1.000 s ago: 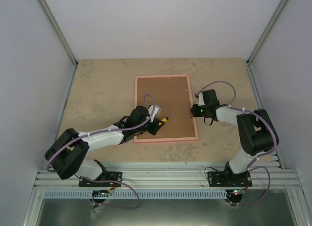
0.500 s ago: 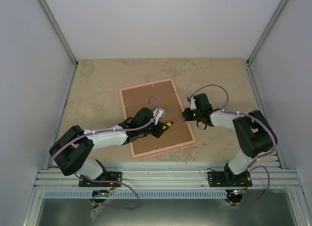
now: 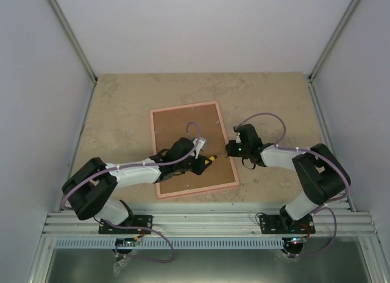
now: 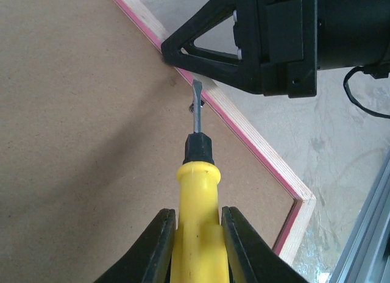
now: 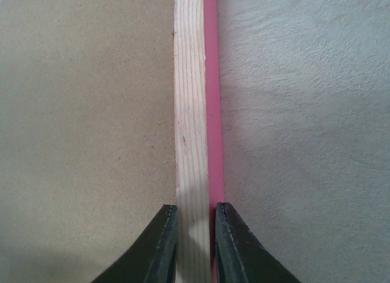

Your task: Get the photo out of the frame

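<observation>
The pink frame [image 3: 184,106] lies face down and skewed on the table, with its brown backing board [image 3: 183,127] up. The photo is hidden under the board. My left gripper [image 3: 198,161] is shut on a yellow screwdriver [image 4: 195,234]. The screwdriver's blade tip rests at a small metal tab [image 4: 190,106] by the frame's right rail [image 4: 244,127]. My right gripper [image 3: 229,147] is shut across that right rail [image 5: 194,82], one finger on the board side and one on the pink outer side. It shows as a black body [image 4: 268,39] just beyond the screwdriver tip.
A beige stone-patterned tabletop [image 3: 122,106] lies around the frame, with grey walls on three sides. An aluminium rail [image 3: 207,222] with the arm bases runs along the near edge. The frame's near right corner [image 4: 301,204] lies close to that rail.
The frame has turned on the table from square to skewed, its far end swinging left. The right gripper moved left and nearer with the rail. The left gripper kept the screwdriver.
</observation>
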